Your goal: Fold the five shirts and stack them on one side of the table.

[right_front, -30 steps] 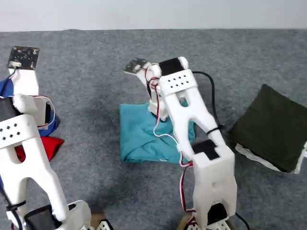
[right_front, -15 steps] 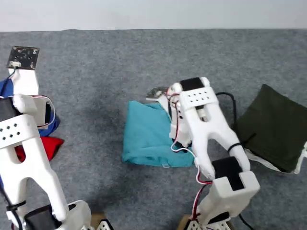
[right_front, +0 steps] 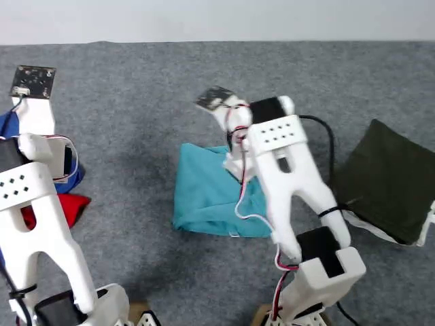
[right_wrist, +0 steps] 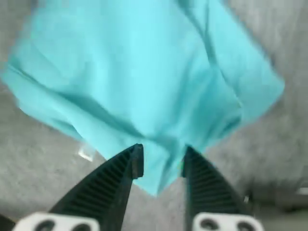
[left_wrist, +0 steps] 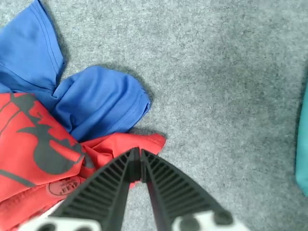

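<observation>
Hovering above teal shirt (right_front: 204, 197); right arm (right_front: 279, 156) bent; jaws parted

Matt creased cloth of the teal shirt (right_front: 204, 193), coarse grey felt table cover (right_front: 136, 102), ribbed black plastic fingers (right_wrist: 120, 178)

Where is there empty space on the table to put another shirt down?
Widest bare patch: the grey felt table along the far edge, beyond the folded teal shirt. A narrower gap lies between that shirt and the crumpled red shirt. Crowded: the left edge, where a blue shirt joins the red, and the right, with the dark green folded shirt.
</observation>
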`<state>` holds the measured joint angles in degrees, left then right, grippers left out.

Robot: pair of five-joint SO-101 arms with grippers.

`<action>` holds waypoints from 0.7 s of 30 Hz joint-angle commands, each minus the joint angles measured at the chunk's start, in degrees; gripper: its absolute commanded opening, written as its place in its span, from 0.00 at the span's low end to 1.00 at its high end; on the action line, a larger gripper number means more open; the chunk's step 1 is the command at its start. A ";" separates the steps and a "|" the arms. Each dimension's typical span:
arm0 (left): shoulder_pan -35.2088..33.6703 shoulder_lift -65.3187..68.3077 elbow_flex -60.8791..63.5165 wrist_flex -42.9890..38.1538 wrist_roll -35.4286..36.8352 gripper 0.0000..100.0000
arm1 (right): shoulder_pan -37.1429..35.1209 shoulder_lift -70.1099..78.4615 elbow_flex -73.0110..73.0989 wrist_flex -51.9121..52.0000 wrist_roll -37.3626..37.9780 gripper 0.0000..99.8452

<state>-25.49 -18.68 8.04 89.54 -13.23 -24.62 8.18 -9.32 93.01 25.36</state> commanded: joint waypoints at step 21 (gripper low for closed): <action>-0.26 -2.02 -0.40 -0.88 -0.44 0.01 | -10.07 4.35 5.71 9.45 0.44 0.01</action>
<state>-25.49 -18.68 8.04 89.54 -13.23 -34.11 18.11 -3.16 100.48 25.19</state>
